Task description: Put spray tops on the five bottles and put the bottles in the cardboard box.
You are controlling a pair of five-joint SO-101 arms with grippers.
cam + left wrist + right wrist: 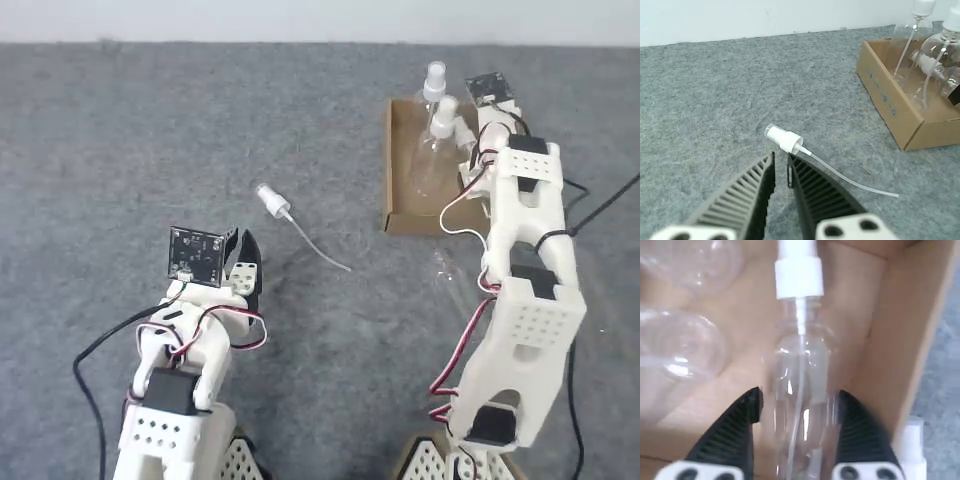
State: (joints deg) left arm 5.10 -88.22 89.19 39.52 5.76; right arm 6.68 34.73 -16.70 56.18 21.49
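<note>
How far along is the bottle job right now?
Done: capped bottles stand in the cardboard box. In hand: the right pincer straddles one of them inside it. Left: a spray top lies loose on the mat, just ahead of the empty left pincer, and what looks like a bare bottle lies by the right arm.

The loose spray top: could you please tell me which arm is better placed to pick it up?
Probably left: the left claw sits close to the spray top, whereas the right claw straddles a bottle inside the cardboard box.
</note>
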